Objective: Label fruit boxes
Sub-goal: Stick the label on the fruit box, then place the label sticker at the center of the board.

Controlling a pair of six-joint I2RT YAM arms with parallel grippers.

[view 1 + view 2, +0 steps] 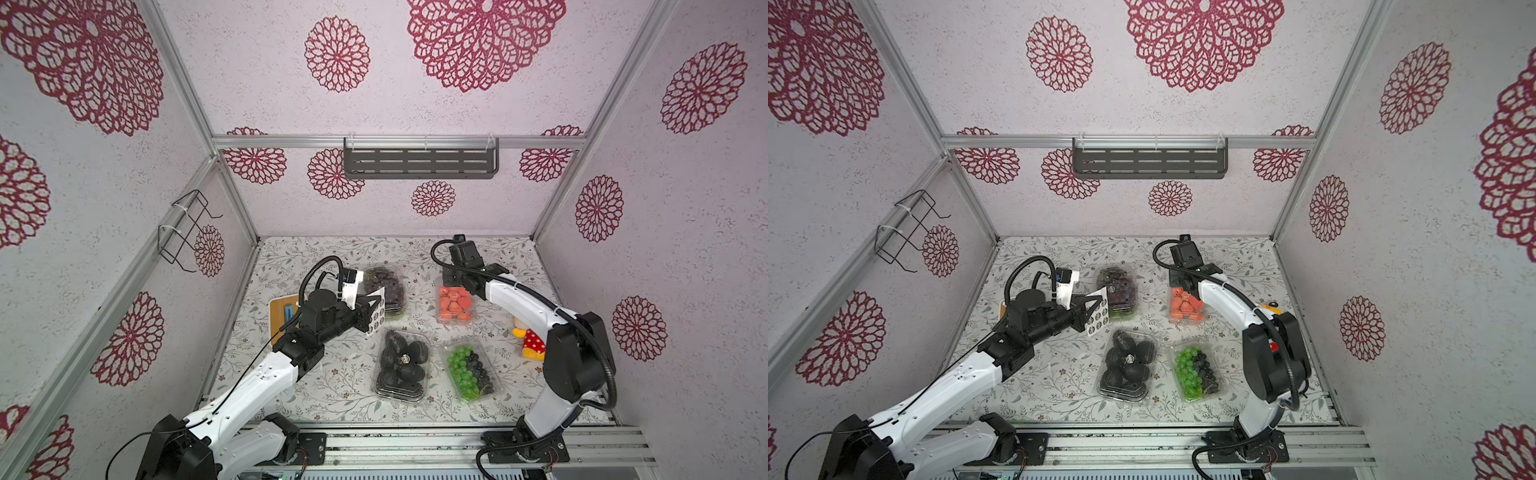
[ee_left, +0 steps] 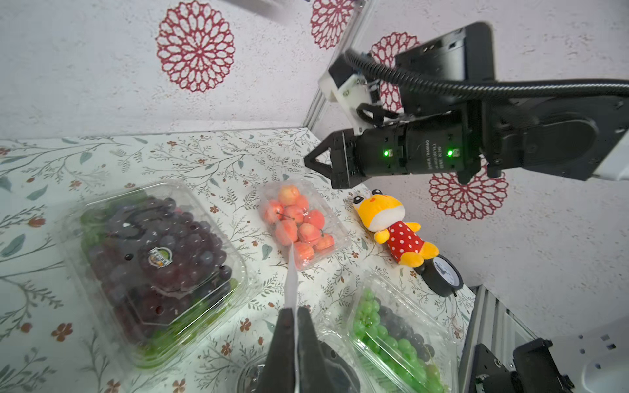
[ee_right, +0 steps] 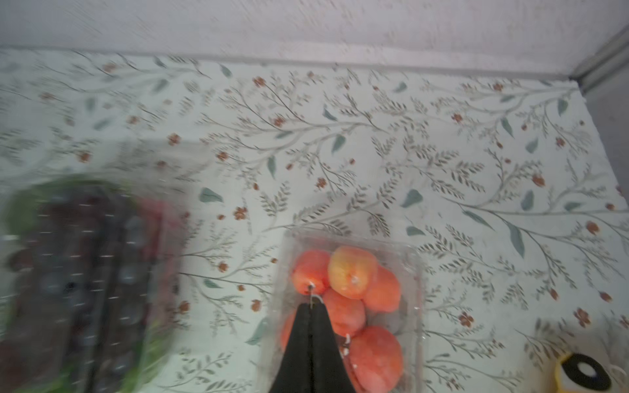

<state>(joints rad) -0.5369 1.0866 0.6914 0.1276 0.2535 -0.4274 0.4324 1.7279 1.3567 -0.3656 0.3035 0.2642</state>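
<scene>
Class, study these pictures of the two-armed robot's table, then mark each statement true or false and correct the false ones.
1. The left hand pinches the white sheet of round stickers. True.
2. The clear plastic box of black round fruit has a round sticker on its lid. True.
3. The right hand is over that box. False: it is over the clear plastic box of orange-red fruit.
4. The yellow plush toy in a red dotted dress lies inside a box. False: it lies on the flowered table, outside the boxes.
</scene>
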